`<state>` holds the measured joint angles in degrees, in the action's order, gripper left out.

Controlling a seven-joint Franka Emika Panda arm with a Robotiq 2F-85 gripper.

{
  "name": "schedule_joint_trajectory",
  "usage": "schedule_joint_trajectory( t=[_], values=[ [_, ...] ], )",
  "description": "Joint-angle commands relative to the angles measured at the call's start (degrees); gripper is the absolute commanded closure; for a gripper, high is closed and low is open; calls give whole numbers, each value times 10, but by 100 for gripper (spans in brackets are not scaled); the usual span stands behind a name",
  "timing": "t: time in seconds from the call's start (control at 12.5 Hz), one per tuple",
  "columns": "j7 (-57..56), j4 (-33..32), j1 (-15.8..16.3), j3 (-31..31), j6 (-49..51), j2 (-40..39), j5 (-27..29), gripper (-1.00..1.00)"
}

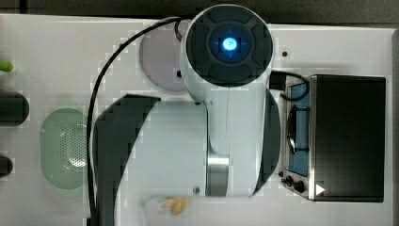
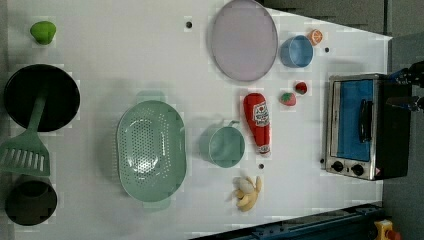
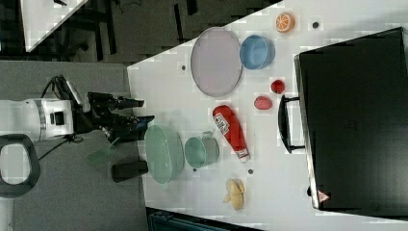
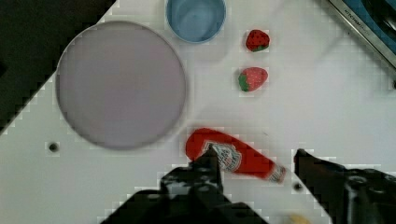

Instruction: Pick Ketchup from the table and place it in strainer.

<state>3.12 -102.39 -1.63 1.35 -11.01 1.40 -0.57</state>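
The Ketchup (image 2: 257, 122), a slim red bottle with a white cap end, lies flat on the white table between the teal mug (image 2: 225, 146) and two strawberries (image 2: 294, 94). The pale green oval strainer (image 2: 150, 150) stands on the mug's other side and holds nothing. In the right view my gripper (image 3: 144, 110) hangs open and holds nothing, beside the strainer (image 3: 163, 154) and well apart from the Ketchup (image 3: 231, 131). From the wrist view the Ketchup (image 4: 233, 156) lies on the table beyond my spread dark fingertips (image 4: 210, 163).
A grey plate (image 2: 243, 40), a blue bowl (image 2: 296, 51) and an orange slice (image 2: 315, 36) sit past the Ketchup. A toaster oven (image 2: 362, 127) stands at the left view's right. A banana (image 2: 247, 192), black pan (image 2: 42, 97), green spatula (image 2: 25, 150) and dark cup (image 2: 31, 202) also lie around.
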Motion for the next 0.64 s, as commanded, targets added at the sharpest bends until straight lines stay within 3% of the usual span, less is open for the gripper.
schedule_joint_trajectory(
  t=[0.08, 0.24, 0.64],
  values=[
    [-38, -65, -59, 33, 77, 122, 21, -59],
    [-38, -75, -58, 34, 77, 120, 21, -100],
    [-166, -124, -55, 55, 16, 78, 22, -100]
  ],
)
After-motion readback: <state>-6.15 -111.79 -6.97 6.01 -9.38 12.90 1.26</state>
